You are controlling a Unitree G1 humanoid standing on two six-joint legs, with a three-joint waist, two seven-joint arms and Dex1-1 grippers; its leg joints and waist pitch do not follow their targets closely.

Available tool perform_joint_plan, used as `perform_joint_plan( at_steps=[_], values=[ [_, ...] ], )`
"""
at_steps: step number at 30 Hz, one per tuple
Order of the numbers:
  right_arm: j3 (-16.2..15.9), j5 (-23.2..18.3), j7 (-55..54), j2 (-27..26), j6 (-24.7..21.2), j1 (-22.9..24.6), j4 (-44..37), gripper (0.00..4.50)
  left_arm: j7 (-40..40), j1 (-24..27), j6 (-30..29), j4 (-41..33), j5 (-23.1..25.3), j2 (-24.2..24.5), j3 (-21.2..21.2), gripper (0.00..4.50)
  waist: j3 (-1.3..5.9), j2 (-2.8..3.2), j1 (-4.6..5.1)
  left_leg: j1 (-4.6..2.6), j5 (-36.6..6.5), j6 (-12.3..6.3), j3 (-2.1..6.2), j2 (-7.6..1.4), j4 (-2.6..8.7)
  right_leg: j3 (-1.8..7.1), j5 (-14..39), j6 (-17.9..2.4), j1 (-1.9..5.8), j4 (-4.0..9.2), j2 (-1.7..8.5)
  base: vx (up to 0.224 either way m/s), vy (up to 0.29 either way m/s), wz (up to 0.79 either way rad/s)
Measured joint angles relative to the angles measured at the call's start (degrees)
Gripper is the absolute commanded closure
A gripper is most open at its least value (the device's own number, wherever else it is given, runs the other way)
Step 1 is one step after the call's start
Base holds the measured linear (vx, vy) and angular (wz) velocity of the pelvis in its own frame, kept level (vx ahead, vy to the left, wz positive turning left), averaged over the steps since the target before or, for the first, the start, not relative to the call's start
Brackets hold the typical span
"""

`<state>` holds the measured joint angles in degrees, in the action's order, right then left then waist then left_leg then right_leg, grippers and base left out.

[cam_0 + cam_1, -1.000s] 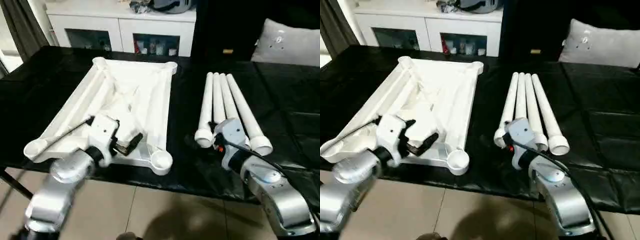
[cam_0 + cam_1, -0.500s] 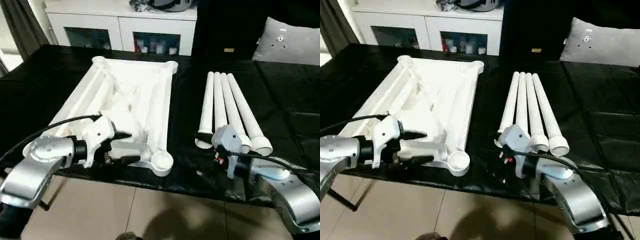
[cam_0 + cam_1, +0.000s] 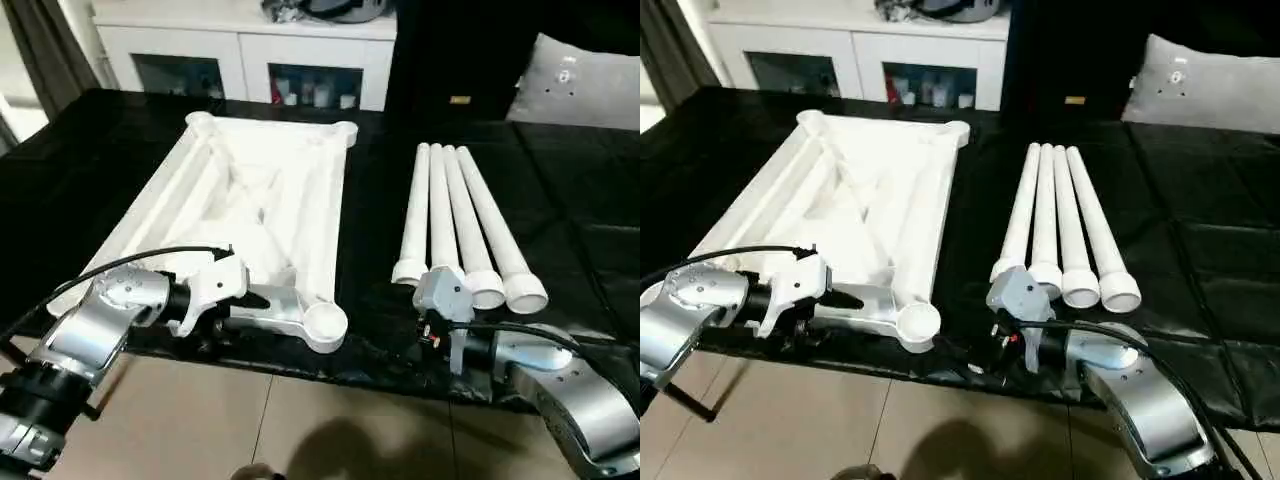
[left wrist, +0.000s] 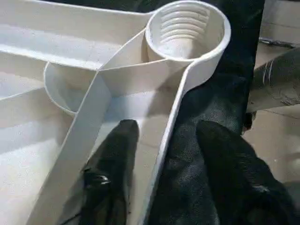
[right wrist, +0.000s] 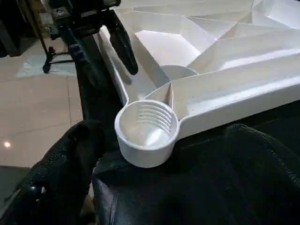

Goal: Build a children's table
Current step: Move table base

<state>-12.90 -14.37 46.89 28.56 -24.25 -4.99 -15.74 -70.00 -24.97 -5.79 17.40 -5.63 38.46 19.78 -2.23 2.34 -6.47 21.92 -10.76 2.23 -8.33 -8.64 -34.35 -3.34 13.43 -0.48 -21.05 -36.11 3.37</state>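
While the white tabletop (image 3: 255, 215) is lying ribbed side up on the black-covered desk (image 3: 380, 200), the left pincer (image 4: 150, 187) is sitting at its near edge with the fingers spread: one black finger (image 4: 115, 154) is resting inside the tray-like underside and the other is outside on the black cover, so the rim wall is running between them, but they aren't clamping it as far as I can see. Just ahead of it, the round corner socket (image 4: 187, 28) is showing its threaded inside.

Over on the robot's right, the right pincer (image 5: 154, 183) is hovering low at the desk's near edge, fingers wide apart and gripping nothing, facing that same corner socket from the other side.

Meanwhile the four white legs (image 3: 460, 225) are lying side by side on the desk to the right of the tabletop, touching each other, open ends toward the robot, just beyond the right wrist.

Behind the desk, a white cabinet (image 3: 240, 50) and a grey cushion (image 3: 580, 85) are sitting in the background.
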Motion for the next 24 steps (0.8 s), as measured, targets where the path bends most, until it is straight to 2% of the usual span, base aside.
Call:
perform_joint_plan(
  at_steps=[4,12,14,15,19,22,24],
  values=[
    [-0.03,-0.02,0.26,0.31,0.05,0.03,-0.01,0.00,-1.18,-2.71,2.96,5.86,1.27,-1.47,0.72,2.68,-0.02,0.25,-0.05,-0.02,0.00,0.00,-0.01,-0.01,0.00,0.00,0.00,-0.01,0.02,-0.01,0.00,0.000,0.000,0.00],
    [-0.02,-0.24,0.41,0.35,0.03,0.90,-0.96,0.00,-3.50,-4.88,4.86,11.76,2.03,-3.12,1.02,3.36,-0.16,0.91,-0.18,0.00,0.00,0.00,-0.03,-0.02,-0.03,0.00,0.00,-0.01,0.02,-0.01,0.01,0.000,0.000,0.00],
    [-0.02,-0.24,0.21,0.30,0.03,0.94,-1.33,0.00,-3.59,-5.34,5.40,13.03,2.06,-3.64,1.04,3.40,-0.13,0.98,-0.16,0.00,0.00,0.00,-0.03,-0.04,-0.02,0.00,0.00,-0.01,0.01,-0.01,0.01,0.000,0.000,0.00],
    [-0.02,-0.24,-0.07,0.19,0.04,0.97,-1.47,0.00,-3.67,-5.59,5.84,14.08,2.10,-4.23,1.05,3.60,-0.12,1.04,-0.16,0.00,0.00,0.00,-0.03,-0.04,-0.02,0.00,0.00,-0.01,0.01,-0.01,0.00,0.000,0.000,0.00],
    [-0.19,-0.24,-0.46,-0.93,0.08,0.96,-1.56,0.00,-3.44,-7.19,5.82,16.81,1.97,-7.87,0.94,3.80,-0.14,1.10,-0.68,0.01,0.00,0.00,-0.05,-0.04,-0.04,-0.01,-0.02,-0.04,0.02,-0.01,0.02,0.000,0.000,0.00],
    [-0.48,0.13,-0.85,-1.00,0.72,0.94,-1.52,0.00,-1.59,-8.43,5.89,18.61,1.80,-10.75,0.69,4.12,-0.14,1.10,-0.69,0.03,0.01,-0.01,-0.10,-0.05,-0.08,0.01,-0.03,-0.05,0.01,-0.02,0.03,0.000,0.000,0.00],
    [-0.48,0.50,-1.59,-1.56,1.19,0.63,-1.40,0.00,0.24,-9.47,7.20,20.57,2.06,-11.98,0.68,4.18,-0.15,1.11,-0.49,0.04,0.01,-0.01,-0.11,-0.08,-0.07,0.01,-0.03,-0.05,-0.01,-0.02,0.02,0.000,0.000,0.00]
  ],
)
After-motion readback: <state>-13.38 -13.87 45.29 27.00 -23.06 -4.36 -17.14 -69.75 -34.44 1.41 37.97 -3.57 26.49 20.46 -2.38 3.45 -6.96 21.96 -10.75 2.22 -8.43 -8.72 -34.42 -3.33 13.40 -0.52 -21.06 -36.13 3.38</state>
